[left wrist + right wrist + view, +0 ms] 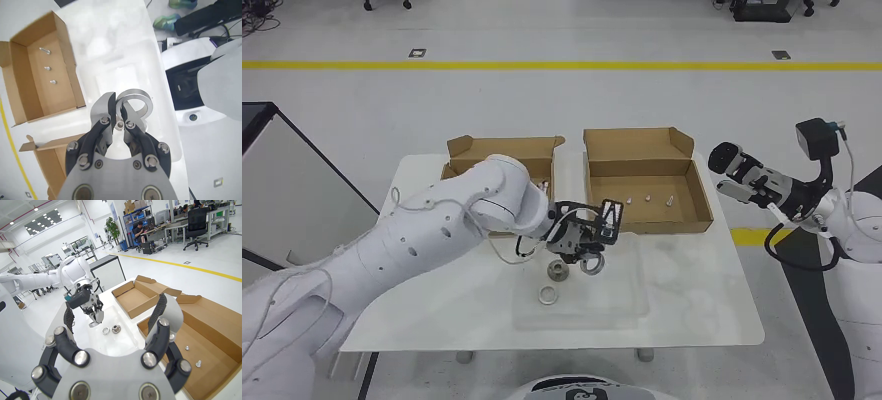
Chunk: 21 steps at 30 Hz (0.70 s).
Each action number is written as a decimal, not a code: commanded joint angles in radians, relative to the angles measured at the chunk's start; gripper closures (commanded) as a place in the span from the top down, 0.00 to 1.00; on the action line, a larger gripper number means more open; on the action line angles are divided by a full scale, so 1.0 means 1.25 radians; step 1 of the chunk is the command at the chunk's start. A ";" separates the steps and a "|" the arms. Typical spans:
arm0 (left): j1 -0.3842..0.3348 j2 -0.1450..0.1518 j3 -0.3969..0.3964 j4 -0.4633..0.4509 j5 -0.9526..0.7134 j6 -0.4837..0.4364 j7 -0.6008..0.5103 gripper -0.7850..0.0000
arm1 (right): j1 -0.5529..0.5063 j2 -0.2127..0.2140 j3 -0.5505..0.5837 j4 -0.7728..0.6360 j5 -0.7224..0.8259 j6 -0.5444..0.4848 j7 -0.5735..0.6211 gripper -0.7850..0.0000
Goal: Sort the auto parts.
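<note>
Three metal parts were at the white tray (627,305) in the middle of the worktop (712,300). A small ring (547,294) and a flanged hub (556,271) lay close together on its floor, and a larger steel ring (132,102) was in the left end effector (117,100), just beside the hub. That end effector pinched the ring's wall, one finger (112,107) outside and the other inside the bore; the ring hung clear of the tray floor. The right end effector (115,299) hung spread and empty off the worktop's right side, near the right-hand cardboard box (637,165), where three bolts (647,198) lay in a row. The left-hand box (512,150) stood behind the left arm. I judged the larger ring rigid, smooth and heavy for its size. Held across one wall, most of its weight hung to one side, so it might swivel or slip between the pads if carried quickly. A deep bite with the pads flat on both faces of the wall looked the safest hold. It probably belonged in the left-hand box, since the bolts had the other.
</note>
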 commanded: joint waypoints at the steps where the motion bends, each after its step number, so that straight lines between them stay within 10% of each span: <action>1: 0.042 0.021 -0.054 0.000 0.021 -0.042 0.094 0.00 | 0.000 0.000 0.000 0.000 0.000 0.000 0.000 1.00; 10: 0.209 0.067 -0.233 -0.027 0.206 -0.121 0.540 0.00 | 0.000 0.000 0.000 0.000 0.000 0.000 0.000 1.00; 21: 0.259 0.089 -0.276 0.016 0.501 -0.121 0.995 0.00 | 0.000 0.000 0.000 0.000 0.000 0.000 0.000 1.00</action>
